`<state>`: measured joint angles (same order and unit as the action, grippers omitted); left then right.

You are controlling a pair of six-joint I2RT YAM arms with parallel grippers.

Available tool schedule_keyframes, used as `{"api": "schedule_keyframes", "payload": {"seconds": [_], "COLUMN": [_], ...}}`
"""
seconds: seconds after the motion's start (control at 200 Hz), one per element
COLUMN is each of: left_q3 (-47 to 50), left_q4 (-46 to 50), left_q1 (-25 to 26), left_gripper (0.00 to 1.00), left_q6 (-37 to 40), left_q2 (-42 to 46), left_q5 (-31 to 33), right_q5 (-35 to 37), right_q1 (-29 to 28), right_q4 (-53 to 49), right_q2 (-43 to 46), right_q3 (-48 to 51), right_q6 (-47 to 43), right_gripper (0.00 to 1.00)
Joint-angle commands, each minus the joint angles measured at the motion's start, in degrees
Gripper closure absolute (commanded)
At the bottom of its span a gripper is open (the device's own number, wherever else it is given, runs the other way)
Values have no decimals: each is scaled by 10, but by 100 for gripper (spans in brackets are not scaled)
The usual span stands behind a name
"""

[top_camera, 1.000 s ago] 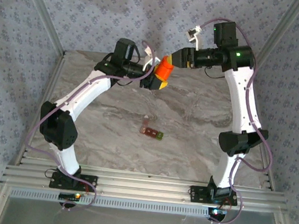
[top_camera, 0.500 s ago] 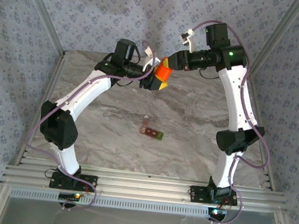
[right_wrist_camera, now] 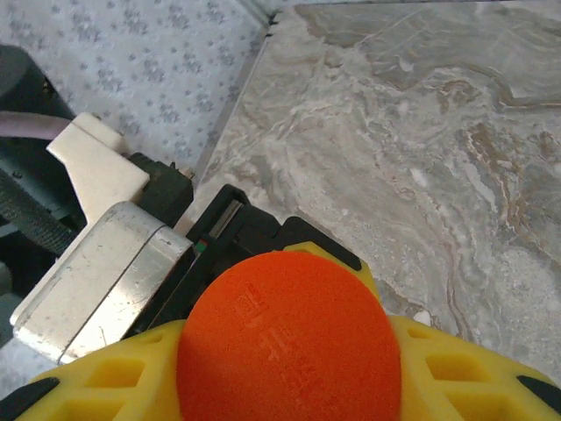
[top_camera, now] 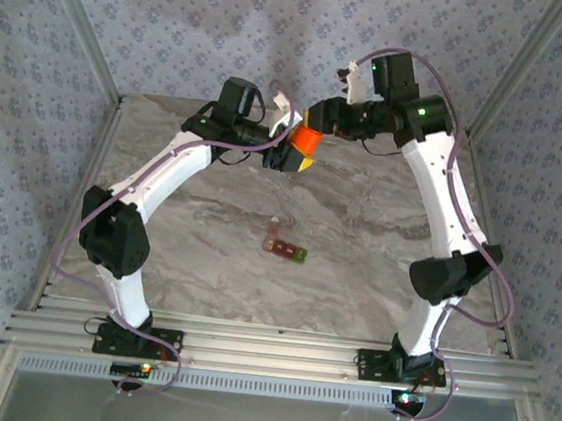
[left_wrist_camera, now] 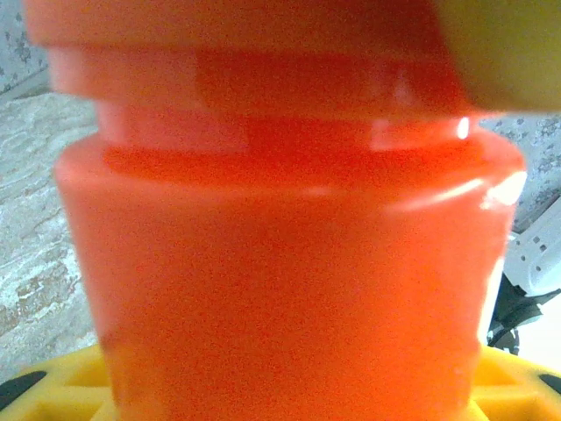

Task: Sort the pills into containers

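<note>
Diagonally — the containers point(top_camera: 283, 247) run far-left to near-right, green end nearer.

The bottle point(top_camera: 307, 139) is orange; the containers point(top_camera: 284, 247) red-brown and green.

Soft, even light over the grey marbled tabletop point(top_camera: 359, 229); at my left wrist the orange plastic bottle point(left_wrist_camera: 289, 263) blurs, glare streaking its shoulder.
</note>
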<state>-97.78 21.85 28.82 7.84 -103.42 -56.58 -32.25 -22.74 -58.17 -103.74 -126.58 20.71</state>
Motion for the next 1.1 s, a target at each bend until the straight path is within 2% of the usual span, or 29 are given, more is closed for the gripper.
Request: {"api": "schedule_keyframes", "payload": {"seconds": [0.0,0.11,0.305,0.44,0.56,0.675,0.9,1.095], "left_q3": [-17,-16,-21,-26,-28,-30,-30,-30], "left_q4": [-69,-68,-68,-68,-67,-65,-64,-64], "left_q1": [6,6,5,4,4,4,5,5], "left_gripper": [100,100,100,100,100,100,100,100], "left_q6": [4,5,4,6,5,2,0,-1], "left_q2": [10,11,9,8,6,4,5,6], "left_q5": [-12,-11,-13,-15,-21,-27,-32,-32], "right_q5": [18,-22,-139,-216,-213,-179,-141,-130], "right_q1": [-18,12,76,114,134,132,101,69], "right_q4": [53,87,170,253,275,228,107,56], "right_q2": [31,49,97,134,151,138,66,23], "right_q3": [73,100,143,188,204,170,49,-13], "right_q6": [93,94,88,104,92,20,-83,-115], "right_gripper": [54,48,23,19,18,19,19,20]}}
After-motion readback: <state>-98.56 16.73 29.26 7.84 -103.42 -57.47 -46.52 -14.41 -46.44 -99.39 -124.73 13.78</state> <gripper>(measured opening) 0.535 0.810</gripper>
